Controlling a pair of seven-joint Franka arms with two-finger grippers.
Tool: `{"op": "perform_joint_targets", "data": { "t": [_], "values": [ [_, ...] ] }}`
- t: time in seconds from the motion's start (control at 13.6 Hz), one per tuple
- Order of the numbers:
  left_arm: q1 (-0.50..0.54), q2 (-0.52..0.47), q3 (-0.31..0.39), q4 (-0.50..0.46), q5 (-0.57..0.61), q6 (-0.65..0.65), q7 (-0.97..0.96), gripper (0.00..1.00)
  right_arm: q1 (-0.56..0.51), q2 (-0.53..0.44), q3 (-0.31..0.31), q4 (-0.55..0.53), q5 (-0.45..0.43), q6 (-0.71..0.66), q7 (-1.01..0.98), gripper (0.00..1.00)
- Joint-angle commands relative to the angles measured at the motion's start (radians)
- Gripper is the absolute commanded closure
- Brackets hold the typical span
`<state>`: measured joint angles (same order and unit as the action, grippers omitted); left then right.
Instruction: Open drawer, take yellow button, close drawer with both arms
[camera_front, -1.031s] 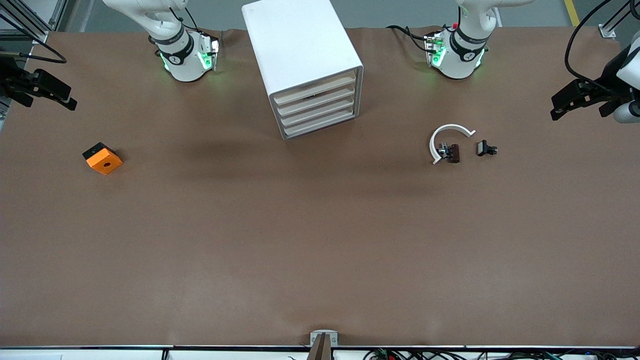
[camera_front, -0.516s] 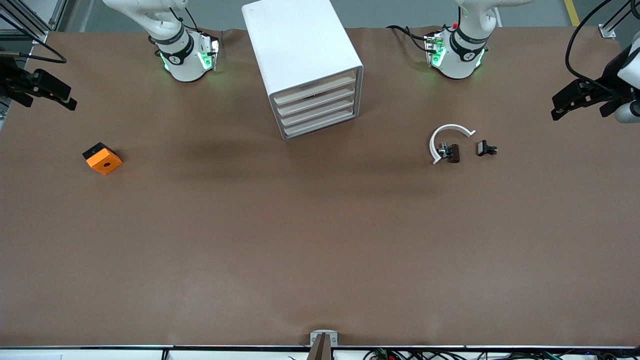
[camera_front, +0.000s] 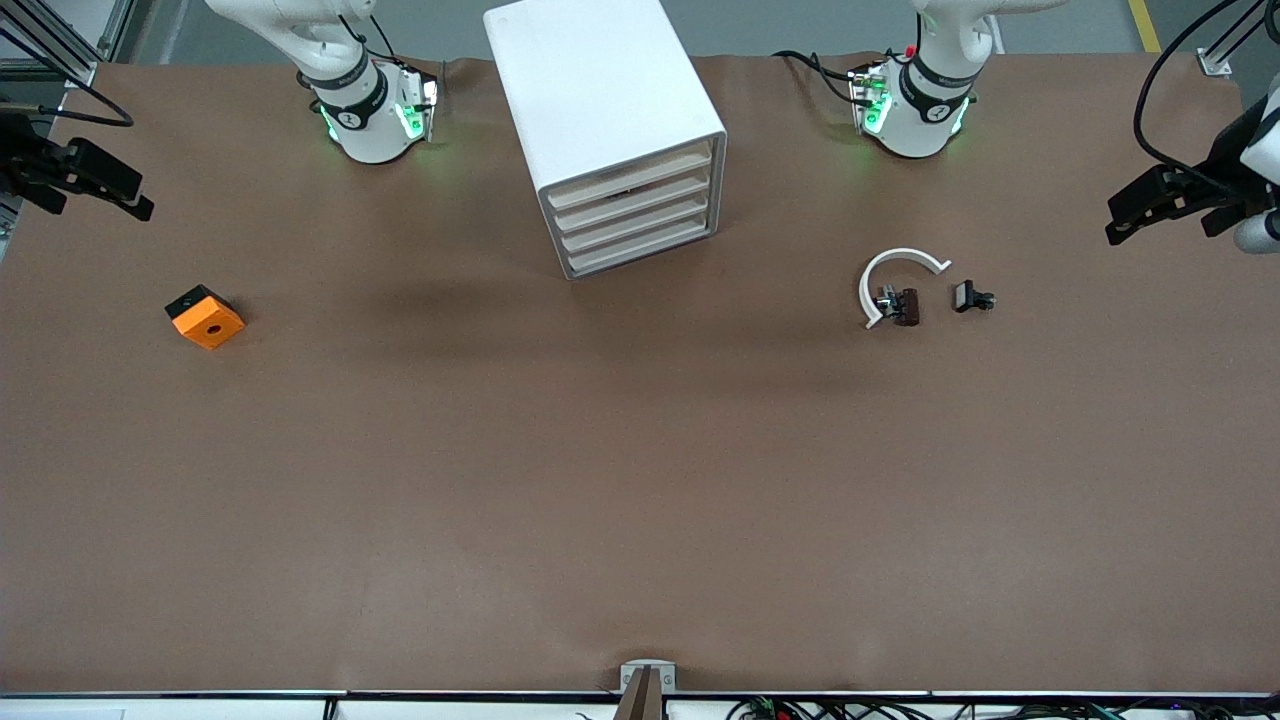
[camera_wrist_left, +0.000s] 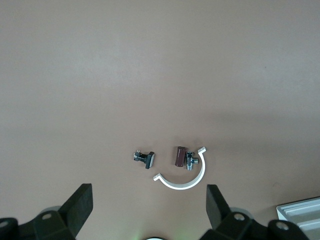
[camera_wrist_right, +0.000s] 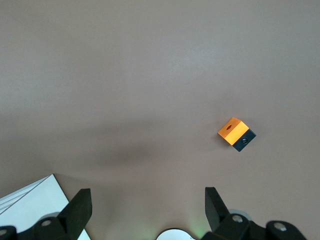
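The white drawer cabinet (camera_front: 600, 110) stands at the middle of the table between the arm bases, with all of its drawers (camera_front: 635, 215) shut. The button is hidden. My left gripper (camera_front: 1125, 215) hangs open and empty in the air over the left arm's end of the table; its wrist view shows the wide gap of the left gripper (camera_wrist_left: 148, 196). My right gripper (camera_front: 120, 190) hangs open and empty over the right arm's end of the table, as the right wrist view shows of the right gripper (camera_wrist_right: 147, 197).
An orange square block with a hole (camera_front: 205, 317) lies toward the right arm's end; it also shows in the right wrist view (camera_wrist_right: 235, 133). A white C-shaped clip (camera_front: 895, 270), a brown part (camera_front: 906, 306) and a black part (camera_front: 970, 297) lie toward the left arm's end.
My left gripper has drifted a little outward toward the table's end. The right arm, the cabinet and the loose parts have not moved.
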<state>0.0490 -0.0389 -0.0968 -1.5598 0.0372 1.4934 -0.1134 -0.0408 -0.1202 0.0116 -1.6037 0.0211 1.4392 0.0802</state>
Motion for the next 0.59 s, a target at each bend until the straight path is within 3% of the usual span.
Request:
{"op": "perform_joint_targets", "data": {
  "t": [0.0, 0.22, 0.37, 0.52],
  "values": [
    [-0.003, 0.054, -0.006, 0.000, -0.017, 0.034, -0.020, 0.00, -0.010, 0.004, 0.010, 0.018, -0.007, -0.005, -0.008, 0.00],
    [-0.024, 0.102, -0.027, -0.066, -0.017, 0.141, -0.075, 0.00, -0.010, 0.004, 0.010, 0.018, -0.007, -0.003, -0.007, 0.00],
    [-0.041, 0.141, -0.079, -0.120, -0.017, 0.243, -0.213, 0.00, -0.010, 0.004, 0.010, 0.018, -0.007, -0.002, -0.007, 0.00],
    [-0.069, 0.227, -0.130, -0.115, -0.008, 0.286, -0.410, 0.00, -0.008, 0.008, 0.011, 0.018, 0.000, 0.000, -0.005, 0.00]
  ]
}}
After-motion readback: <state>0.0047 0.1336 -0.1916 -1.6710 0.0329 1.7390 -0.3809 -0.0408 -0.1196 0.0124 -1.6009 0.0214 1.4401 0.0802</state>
